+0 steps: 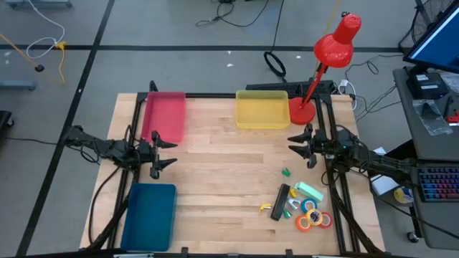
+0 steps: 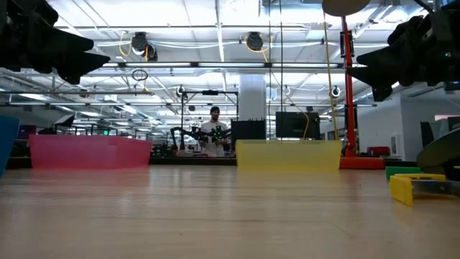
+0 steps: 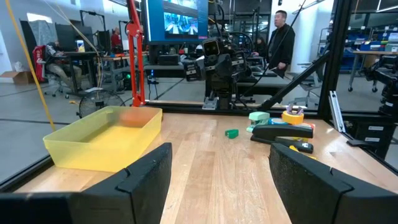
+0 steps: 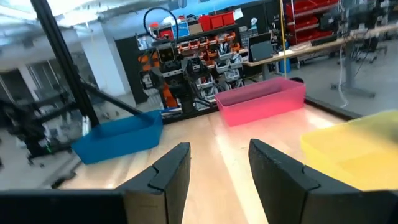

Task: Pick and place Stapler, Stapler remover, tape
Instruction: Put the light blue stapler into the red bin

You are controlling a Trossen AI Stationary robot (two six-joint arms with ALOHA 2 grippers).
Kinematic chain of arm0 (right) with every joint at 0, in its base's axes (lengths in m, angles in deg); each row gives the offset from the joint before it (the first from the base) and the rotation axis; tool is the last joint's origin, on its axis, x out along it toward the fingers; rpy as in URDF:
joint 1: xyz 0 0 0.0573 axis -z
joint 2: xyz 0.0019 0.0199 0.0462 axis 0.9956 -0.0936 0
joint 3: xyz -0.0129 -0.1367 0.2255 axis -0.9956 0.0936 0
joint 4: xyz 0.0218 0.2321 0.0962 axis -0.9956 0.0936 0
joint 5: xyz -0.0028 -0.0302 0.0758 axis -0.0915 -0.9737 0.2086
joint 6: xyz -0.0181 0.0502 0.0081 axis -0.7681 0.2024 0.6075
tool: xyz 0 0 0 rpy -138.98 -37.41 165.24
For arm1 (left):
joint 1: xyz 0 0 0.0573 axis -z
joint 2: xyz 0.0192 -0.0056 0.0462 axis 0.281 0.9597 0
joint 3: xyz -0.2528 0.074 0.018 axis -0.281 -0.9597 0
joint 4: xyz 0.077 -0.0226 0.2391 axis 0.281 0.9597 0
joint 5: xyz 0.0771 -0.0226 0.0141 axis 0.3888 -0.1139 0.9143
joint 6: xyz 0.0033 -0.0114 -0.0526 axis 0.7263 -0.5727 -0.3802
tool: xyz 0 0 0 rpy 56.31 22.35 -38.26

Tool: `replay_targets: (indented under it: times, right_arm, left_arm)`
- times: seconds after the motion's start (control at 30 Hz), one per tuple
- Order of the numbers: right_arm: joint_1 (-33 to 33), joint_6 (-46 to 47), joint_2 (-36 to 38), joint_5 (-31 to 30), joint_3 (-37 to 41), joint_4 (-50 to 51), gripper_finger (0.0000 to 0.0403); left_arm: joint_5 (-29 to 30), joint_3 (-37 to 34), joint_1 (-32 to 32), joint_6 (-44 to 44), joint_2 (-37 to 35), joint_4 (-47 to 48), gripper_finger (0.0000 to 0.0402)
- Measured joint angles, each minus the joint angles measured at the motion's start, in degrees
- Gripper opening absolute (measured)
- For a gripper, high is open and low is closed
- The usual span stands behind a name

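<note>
A black stapler (image 1: 281, 202) lies near the table's right near corner, also seen in the left wrist view (image 3: 283, 130). Beside it lies a small yellow and black piece, probably the stapler remover (image 1: 265, 208) (image 2: 411, 188). Several small tape rolls (image 1: 313, 217) in orange, blue, red and yellow lie flat just right of the stapler. My left gripper (image 1: 172, 153) (image 3: 217, 180) hovers open at the table's left side. My right gripper (image 1: 291, 143) (image 4: 217, 168) hovers open at the right side, beyond the stapler group. Neither touches anything.
A pink tray (image 1: 165, 115) and a yellow tray (image 1: 262, 109) stand at the far edge, and a blue tray (image 1: 149, 215) at the left near corner. A red desk lamp (image 1: 315, 86) stands right of the yellow tray. A mint-green object (image 1: 310, 190) and a green bit (image 1: 285, 172) lie by the stapler.
</note>
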State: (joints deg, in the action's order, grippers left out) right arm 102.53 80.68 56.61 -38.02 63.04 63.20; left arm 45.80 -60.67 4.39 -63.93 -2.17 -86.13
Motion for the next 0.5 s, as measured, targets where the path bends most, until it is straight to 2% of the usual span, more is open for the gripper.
replay_targets:
  times: [0.1, 0.27, 0.37, 0.5]
  right_arm:
    - [-0.01, 6.17, -0.01, -0.9, 0.0, -2.38, 0.0155]
    - [-0.01, 20.34, 0.01, -6.19, 0.0, -10.12, 0.0155]
    - [-0.01, 23.28, 0.01, -6.2, 0.0, -14.67, 0.0155]
    - [-0.01, 23.38, 0.01, -6.23, 0.02, -21.01, 0.0155]
  left_arm:
    - [-0.01, 0.0, -0.02, 0.0, 0.01, -0.23, 0.0269]
    - [-0.01, 0.0, -0.01, -0.13, 0.01, -0.22, 0.0269]
    - [-0.02, -0.01, -0.01, -2.92, 0.02, -0.77, 0.0269]
    - [0.0, -0.02, -0.02, -7.59, 0.0, -6.1, 0.0269]
